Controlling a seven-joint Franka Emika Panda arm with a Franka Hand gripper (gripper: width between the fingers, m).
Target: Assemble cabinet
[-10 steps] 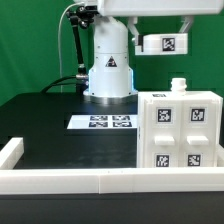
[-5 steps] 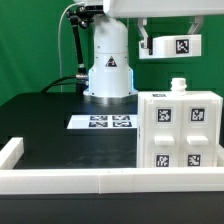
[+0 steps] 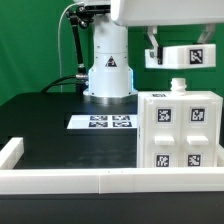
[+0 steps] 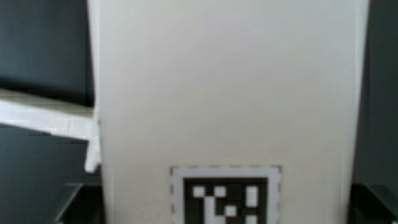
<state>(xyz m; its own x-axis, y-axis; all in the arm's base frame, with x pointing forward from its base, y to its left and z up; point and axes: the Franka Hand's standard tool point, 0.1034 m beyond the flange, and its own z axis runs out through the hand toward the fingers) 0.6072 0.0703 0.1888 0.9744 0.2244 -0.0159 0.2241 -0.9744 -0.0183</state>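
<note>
Cabinet (image 3: 178, 135): large white plastic box, smooth, square-edged, four black-and-white square tags on front, small peg (image 3: 178, 86) on top. Stands on black table (image 3: 45, 125) at exterior view's right, just behind low white rail (image 3: 60, 178). Interior hidden. Hand (image 3: 180, 48) above cabinet, apart from it, pinching flat white tagged panel (image 3: 172, 57). Marker board (image 3: 103, 122) lies flat near robot base (image 3: 108, 72).

Panel (image 3: 186, 56) in gripper (image 3: 178, 44) above cabinet (image 3: 179, 132); marker board (image 3: 101, 122) perhaps farther back.
</note>
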